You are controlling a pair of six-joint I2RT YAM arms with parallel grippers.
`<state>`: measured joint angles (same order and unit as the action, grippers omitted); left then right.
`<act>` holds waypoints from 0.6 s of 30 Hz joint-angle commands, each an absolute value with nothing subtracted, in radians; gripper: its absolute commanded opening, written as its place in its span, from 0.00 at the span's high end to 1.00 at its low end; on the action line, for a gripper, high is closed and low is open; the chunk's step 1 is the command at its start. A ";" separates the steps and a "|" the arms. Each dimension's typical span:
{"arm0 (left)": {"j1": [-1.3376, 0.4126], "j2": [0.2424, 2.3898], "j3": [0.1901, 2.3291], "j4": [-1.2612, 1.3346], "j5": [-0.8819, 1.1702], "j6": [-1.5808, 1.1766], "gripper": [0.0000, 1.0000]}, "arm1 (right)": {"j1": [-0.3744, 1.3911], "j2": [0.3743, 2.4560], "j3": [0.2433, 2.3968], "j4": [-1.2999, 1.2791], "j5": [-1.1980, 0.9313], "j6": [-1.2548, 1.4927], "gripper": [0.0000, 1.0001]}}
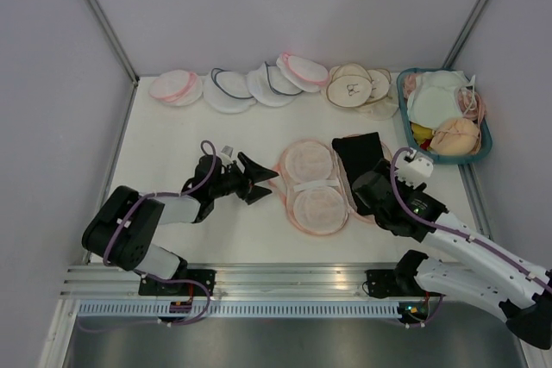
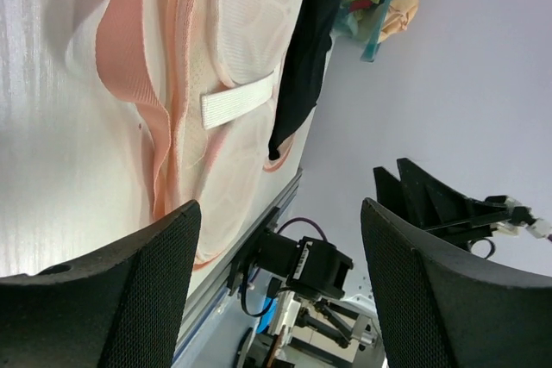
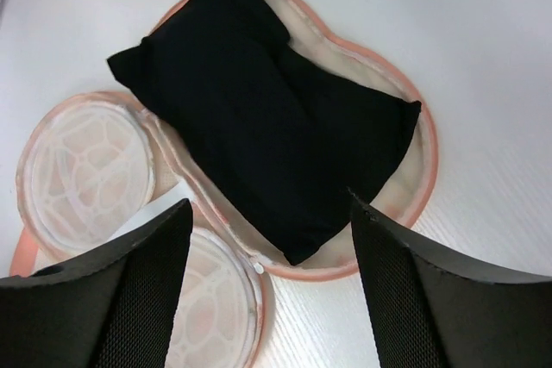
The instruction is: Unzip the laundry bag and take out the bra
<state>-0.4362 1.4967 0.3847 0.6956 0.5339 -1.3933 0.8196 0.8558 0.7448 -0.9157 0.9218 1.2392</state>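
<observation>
The laundry bag (image 1: 312, 187) lies open flat at the table's middle, its pink mesh lobes facing up. The black bra (image 1: 358, 151) lies on its right-hand half. In the right wrist view the bra (image 3: 267, 118) covers most of that half, and the bag's pink rim (image 3: 420, 170) shows around it. My right gripper (image 3: 269, 206) is open and empty, just above the bra's near end; from above it (image 1: 369, 189) hides that end. My left gripper (image 1: 264, 180) is open and empty, just left of the bag. In its view the gripper (image 2: 280, 213) faces the bag (image 2: 241, 23) and the bra (image 2: 306, 58).
A row of white round pouches (image 1: 241, 88) and beige ones (image 1: 354, 85) lies along the back edge. A teal basket (image 1: 404, 118) with peach and white bras stands at the back right. A white strap (image 2: 237, 101) crosses the bag's waist. Walls close in on both sides.
</observation>
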 commanded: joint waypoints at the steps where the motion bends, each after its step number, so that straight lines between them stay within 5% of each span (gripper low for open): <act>1: -0.426 1.428 0.432 0.580 0.572 -1.301 0.21 | 0.815 0.851 0.764 -0.742 0.942 1.005 0.23; 8: -0.420 1.323 0.465 0.396 0.594 -1.172 0.20 | 0.519 1.047 0.680 -0.403 0.501 0.738 0.23; 18: -0.396 1.243 0.417 0.342 0.614 -1.132 0.19 | 0.382 1.474 0.860 -0.301 0.491 0.537 0.23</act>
